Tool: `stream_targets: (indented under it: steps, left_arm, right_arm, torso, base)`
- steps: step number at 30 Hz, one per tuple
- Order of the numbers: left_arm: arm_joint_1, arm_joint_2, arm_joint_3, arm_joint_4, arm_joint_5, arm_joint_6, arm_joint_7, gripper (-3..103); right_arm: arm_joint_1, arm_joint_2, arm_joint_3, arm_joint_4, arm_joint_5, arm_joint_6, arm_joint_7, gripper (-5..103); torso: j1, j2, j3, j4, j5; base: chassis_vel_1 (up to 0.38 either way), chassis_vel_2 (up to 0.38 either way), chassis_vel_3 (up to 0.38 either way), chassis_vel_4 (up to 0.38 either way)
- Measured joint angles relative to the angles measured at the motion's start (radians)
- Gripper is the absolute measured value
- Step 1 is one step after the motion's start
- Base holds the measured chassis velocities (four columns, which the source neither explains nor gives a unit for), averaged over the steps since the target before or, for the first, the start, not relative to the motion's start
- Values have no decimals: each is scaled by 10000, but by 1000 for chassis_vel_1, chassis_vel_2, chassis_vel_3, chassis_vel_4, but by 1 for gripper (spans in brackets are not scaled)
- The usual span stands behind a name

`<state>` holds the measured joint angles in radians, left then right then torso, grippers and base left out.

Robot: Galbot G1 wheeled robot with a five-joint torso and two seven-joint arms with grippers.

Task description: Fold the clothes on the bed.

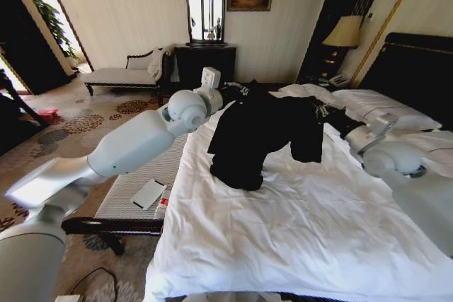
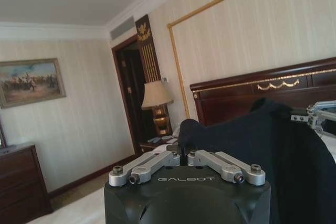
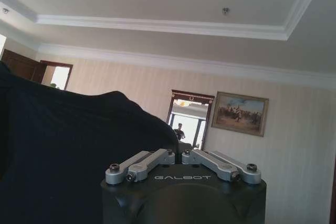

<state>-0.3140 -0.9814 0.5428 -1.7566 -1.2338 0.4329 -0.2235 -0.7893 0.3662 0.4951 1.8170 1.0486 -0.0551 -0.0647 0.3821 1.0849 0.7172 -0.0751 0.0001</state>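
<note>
Folding of the clothes (image 1: 262, 132) is judged barely begun: over the far middle of the bed (image 1: 297, 224) the black T-shirt is held up, its lower part bunched on the sheet. Its upper edge is pinched in the closed left gripper (image 2: 181, 157) and right gripper (image 3: 178, 156), and no fold is seen yet.

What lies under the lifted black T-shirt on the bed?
Under the black T-shirt, held up by the left gripper and right gripper, lies the bed's white sheet. Its lower hem bunches on the sheet, hiding whatever lies directly beneath.

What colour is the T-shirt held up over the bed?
Plain black T-shirt, clearest in the head view.
</note>
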Motion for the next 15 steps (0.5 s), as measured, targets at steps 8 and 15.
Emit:
stream_targets:
  steps: [8, 15]
  left_arm:
    - [-2314, 347, -133, -666, -1603, 217, -613, 1]
    - [-3638, 316, -393, -1283, -3475, 451, -1296, 1]
  right_arm:
    - [2206, -1632, 129, -385, 1270, -329, 147, 1]
    - [2235, -2358, 1324, -180, 1502, -732, 263, 1]
  torso:
    - [0, 0, 0, 0, -3]
    - [-2, 2, -2, -9, 1]
  base:
    - [0, 0, 0, 0]
    - [0, 0, 0, 0]
